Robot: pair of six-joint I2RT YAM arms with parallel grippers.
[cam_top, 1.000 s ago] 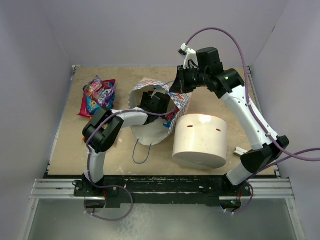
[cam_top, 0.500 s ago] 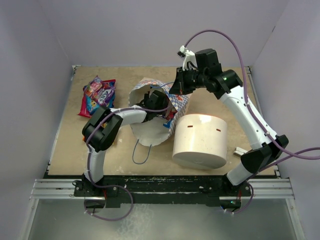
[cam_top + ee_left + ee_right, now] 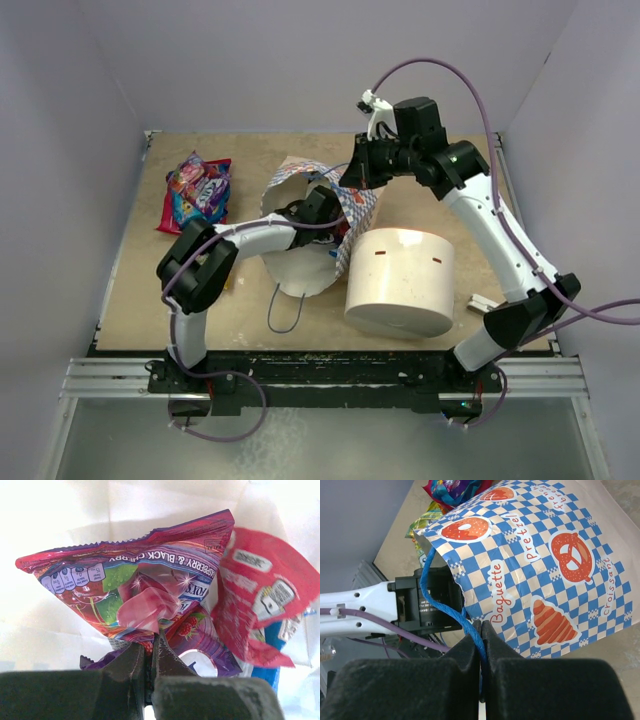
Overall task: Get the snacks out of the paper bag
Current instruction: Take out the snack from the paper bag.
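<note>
Tabletop [image 3: 130, 290] — left arm [image 3: 255, 232] deep in paper bag [image 3: 300, 272]

Tan table [image 3: 140, 290], walls on three sides. Far left: pile of snack packets [image 3: 197, 190] lies on board. Middle: paper bag [image 3: 300, 262] rests on its side, mouth toward the left, blue cord loop [image 3: 285, 310] flat on table before it. White cylinder [image 3: 400, 280] just beside bag on the right. Small grey bar [image 3: 480, 300] near right edge.

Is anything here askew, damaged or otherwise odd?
The paper bag is tipped and crumpled, its mouth stretched out of shape where the right tool pinches one blue handle. Nothing looks spilled.
</note>
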